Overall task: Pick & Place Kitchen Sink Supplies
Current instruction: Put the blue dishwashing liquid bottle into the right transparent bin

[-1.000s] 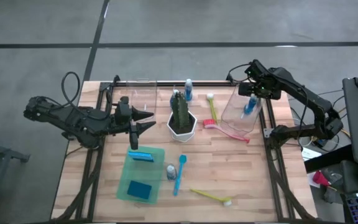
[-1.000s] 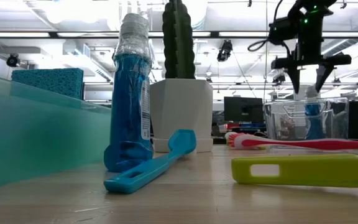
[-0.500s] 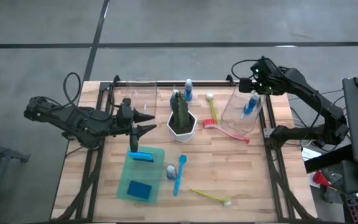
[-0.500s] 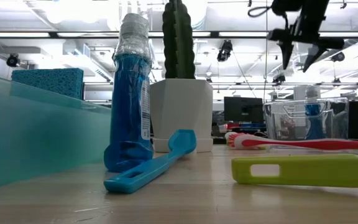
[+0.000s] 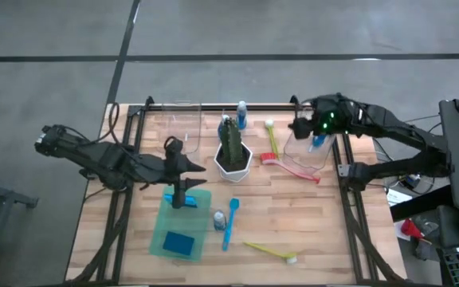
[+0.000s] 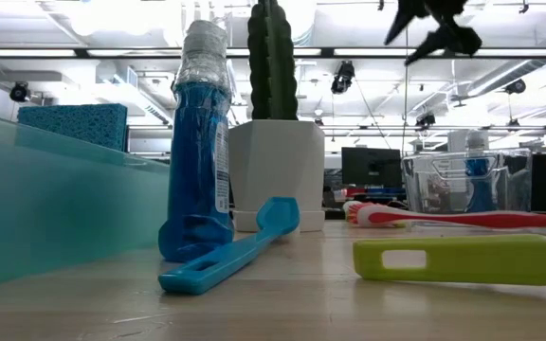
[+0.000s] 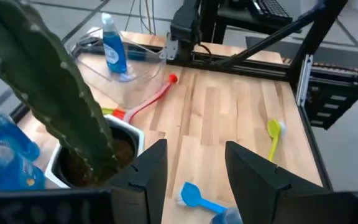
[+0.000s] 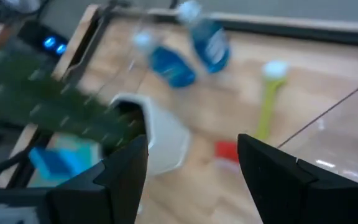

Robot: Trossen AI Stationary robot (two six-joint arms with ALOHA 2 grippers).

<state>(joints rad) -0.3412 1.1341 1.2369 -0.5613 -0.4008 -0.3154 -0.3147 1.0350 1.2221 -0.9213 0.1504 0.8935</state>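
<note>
Since the earlier frame: right gripper (image 5: pixel 299 127) lifted off the clear bin (image 5: pixel 309 147) toward the cactus (image 5: pixel 231 143), jaws spread, empty; left gripper (image 5: pixel 195 167), jaws spread, now over the green tray (image 5: pixel 166 231).
Supplies: bottle (image 5: pixel 317 137) in bin; bottle (image 5: pixel 218 218), blue brush (image 5: pixel 229 223) and yellow brush (image 5: pixel 271 252) loose on table; dark sponge (image 5: pixel 180 243) in tray. Risk: either arm clipping the cactus and tipping it. Light sponge hidden beneath left gripper; right wrist view blurred.
</note>
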